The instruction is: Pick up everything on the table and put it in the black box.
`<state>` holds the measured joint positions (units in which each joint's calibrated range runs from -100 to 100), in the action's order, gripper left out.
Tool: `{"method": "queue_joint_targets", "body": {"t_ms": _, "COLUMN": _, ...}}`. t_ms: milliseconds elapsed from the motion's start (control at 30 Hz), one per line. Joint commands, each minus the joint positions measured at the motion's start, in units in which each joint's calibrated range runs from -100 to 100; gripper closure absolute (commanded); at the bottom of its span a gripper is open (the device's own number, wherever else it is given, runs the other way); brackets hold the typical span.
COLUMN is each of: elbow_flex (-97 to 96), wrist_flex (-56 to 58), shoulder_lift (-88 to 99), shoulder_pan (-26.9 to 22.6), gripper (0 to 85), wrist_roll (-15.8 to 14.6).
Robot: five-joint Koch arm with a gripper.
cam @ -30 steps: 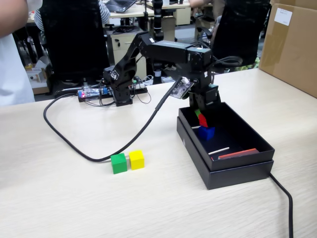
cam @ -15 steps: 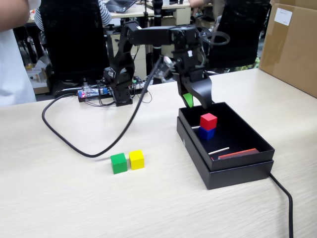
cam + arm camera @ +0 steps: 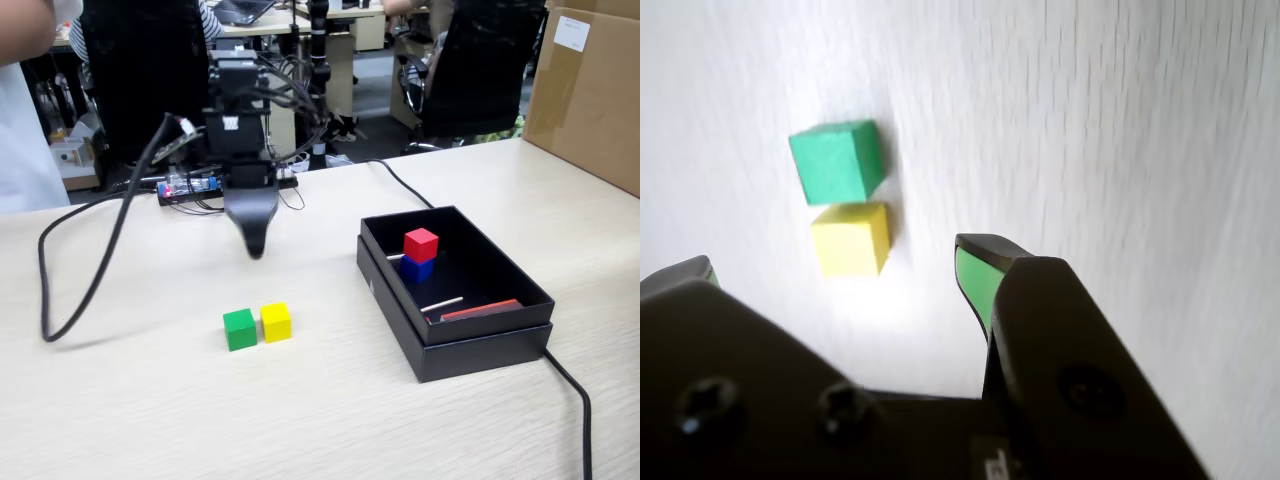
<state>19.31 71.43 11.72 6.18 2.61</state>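
Observation:
A green cube (image 3: 239,328) and a yellow cube (image 3: 276,322) sit side by side on the table, with a narrow gap between them. In the wrist view the green cube (image 3: 837,160) lies just above the yellow cube (image 3: 850,239). My gripper (image 3: 256,246) hangs above the table behind the two cubes. Seen from the wrist, the gripper (image 3: 835,265) is open and empty, its green-lined jaws wide apart. The black box (image 3: 478,335) stands at the right. Inside it a red cube (image 3: 421,244) rests on top of a blue cube (image 3: 417,269).
A thick black cable (image 3: 75,265) loops over the table's left side, and another (image 3: 574,400) runs off past the box's near corner. A brown carton (image 3: 590,90) stands at the far right. White sticks (image 3: 441,303) and a red strip (image 3: 480,310) lie in the box.
The arm has swung left from above the black box to a spot behind the green and yellow cubes. The red cube, let go a second ago, stays on the blue cube.

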Motion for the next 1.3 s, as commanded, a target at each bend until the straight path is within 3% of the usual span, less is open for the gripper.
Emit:
{"method": "queue_joint_targets", "body": {"t_ms": 0, "elbow_flex": 7.26, "wrist_flex": -1.58, "shoulder_lift": -5.35, "shoulder_pan": 1.47, "gripper": 37.5, "wrist_roll": 1.90}}
{"method": "queue_joint_targets", "body": {"t_ms": 400, "elbow_flex": 19.23, "wrist_flex": -1.49, "shoulder_lift": -26.23, "shoulder_pan": 2.59, "gripper": 38.3, "wrist_roll": 2.15}}
{"method": "queue_joint_targets", "body": {"t_ms": 567, "elbow_flex": 20.77, "wrist_flex": -1.49, "shoulder_lift": -31.16, "shoulder_pan": 2.44, "gripper": 43.4, "wrist_roll": 2.10}}
{"method": "queue_joint_targets", "body": {"t_ms": 800, "elbow_flex": 25.21, "wrist_flex": -1.49, "shoulder_lift": -36.67, "shoulder_pan": 2.64, "gripper": 69.4, "wrist_roll": 1.90}}
{"method": "queue_joint_targets", "body": {"t_ms": 933, "elbow_flex": 26.75, "wrist_flex": -1.49, "shoulder_lift": -37.59, "shoulder_pan": 2.74, "gripper": 78.7, "wrist_roll": 1.71}}
{"method": "queue_joint_targets", "body": {"t_ms": 1133, "elbow_flex": 20.95, "wrist_flex": -1.32, "shoulder_lift": -18.54, "shoulder_pan": 3.03, "gripper": 78.7, "wrist_roll": 1.66}}
{"method": "queue_joint_targets", "body": {"t_ms": 1267, "elbow_flex": 13.42, "wrist_flex": -0.37, "shoulder_lift": -0.87, "shoulder_pan": -1.12, "gripper": 78.6, "wrist_roll": 0.20}}
